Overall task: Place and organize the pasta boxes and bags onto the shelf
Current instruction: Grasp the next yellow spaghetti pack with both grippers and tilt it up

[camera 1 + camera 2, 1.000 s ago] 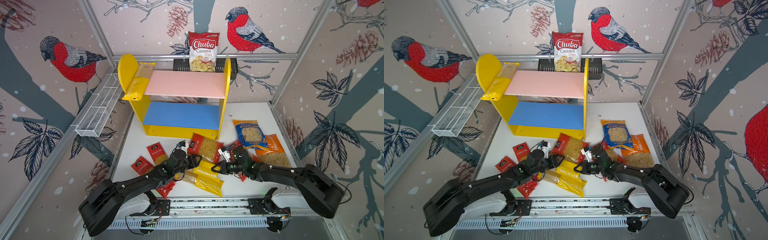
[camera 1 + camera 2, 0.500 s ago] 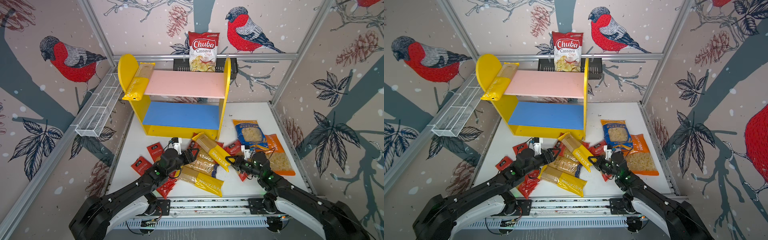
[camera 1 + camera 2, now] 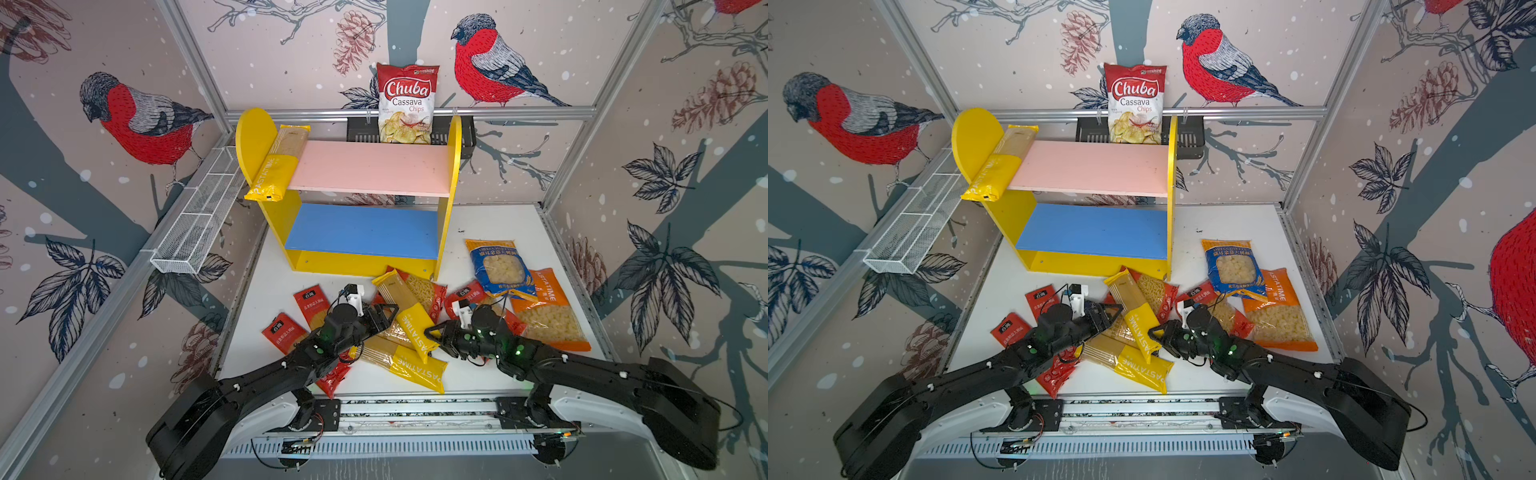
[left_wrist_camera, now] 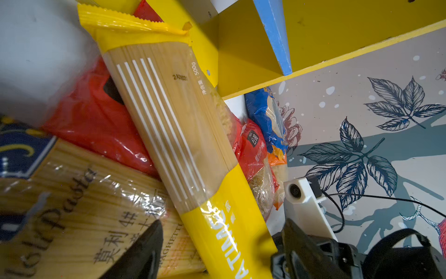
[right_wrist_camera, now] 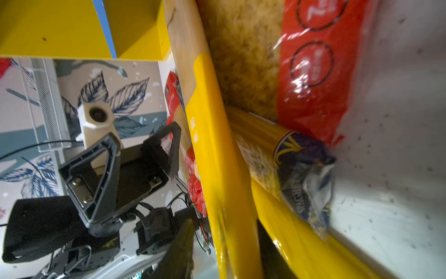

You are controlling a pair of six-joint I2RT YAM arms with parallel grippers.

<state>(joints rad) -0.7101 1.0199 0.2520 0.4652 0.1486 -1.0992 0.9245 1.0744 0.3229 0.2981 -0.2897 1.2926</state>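
Yellow plastic marks the one item stored so far: a long PASTATIME spaghetti pack (image 3: 276,166) lies on the shelf (image 3: 455,166), on its pink upper board (image 3: 374,170). It sits tight against the left side panel and overhangs the front edge. The blue lower board (image 3: 361,228) is bare. Everything else sits on the table (image 3: 490,224) in front of the shelf, so by my reckoning the job has barely begun.

A second PASTATIME pack (image 3: 409,311) slants across the heap, its sealed top end close to the shelf's right front foot. It lies over a red bag of short pasta (image 3: 430,291) and a dark blue spaghetti pack (image 5: 301,169). The left pincer (image 3: 390,320) stands wide, straddling this pack without clamping it. The right pincer (image 3: 432,336) is at the pack's end farther from the shelf, jaws parted around it with a gap on one side, so it does not look gripped.

A third yellow pack (image 3: 403,363) lies farther out from the shelf. A blue bag (image 3: 494,266) and an orange bag (image 3: 544,316) lie off its right front, and red spaghetti packs (image 3: 309,301) off its left front. All of these are left to shelve and tidy.
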